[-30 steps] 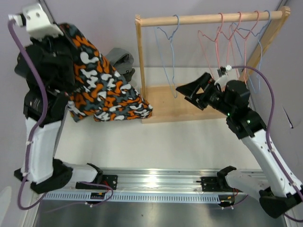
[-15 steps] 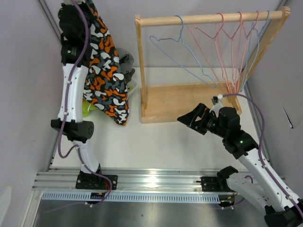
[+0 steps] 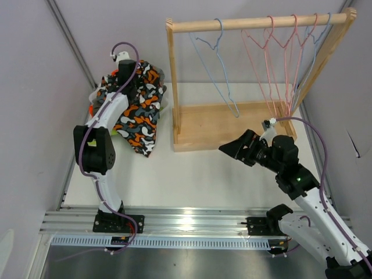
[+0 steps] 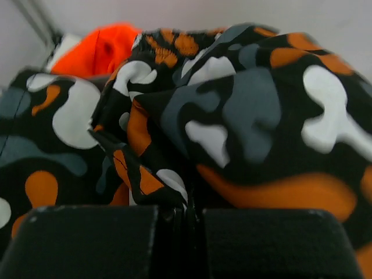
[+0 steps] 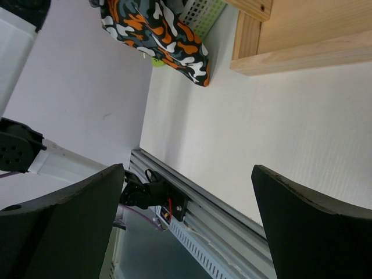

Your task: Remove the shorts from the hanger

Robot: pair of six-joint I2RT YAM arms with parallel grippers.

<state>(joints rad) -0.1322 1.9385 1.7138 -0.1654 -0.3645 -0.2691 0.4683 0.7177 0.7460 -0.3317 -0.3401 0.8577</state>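
**Two grippers, one load: camo shorts [image 3: 138, 113] at far left, clear of the rack [image 3: 232, 125]**

Top view: left arm reaches to the back-left corner of the table [image 3: 203, 174]. Camo shorts drape down from its wrist over a heap there. A sliver of orange shorts [image 3: 91, 108] shows at the heap's left edge. Wire hangers [image 3: 220, 26] hang from the rack's rail, well apart from the shorts. The right gripper [image 3: 239, 149] sits well above the table, just in front of the rack's base.

Left wrist view adds what the top view hides: the left gripper [image 4: 186, 210] has its jaws together, with a fold of camo cloth pinched in the seam between them. Orange shorts lie behind the fold, upper left.

Right wrist view: right gripper jaws stand wide apart, nothing between them, touching nothing; bare table below. It alone shows a lime mesh basket [image 5: 200, 14] beside the rack base, with the camo shorts hanging over its near side. A lime scrap [image 5: 156, 61] sits under them; what it is I cannot tell.
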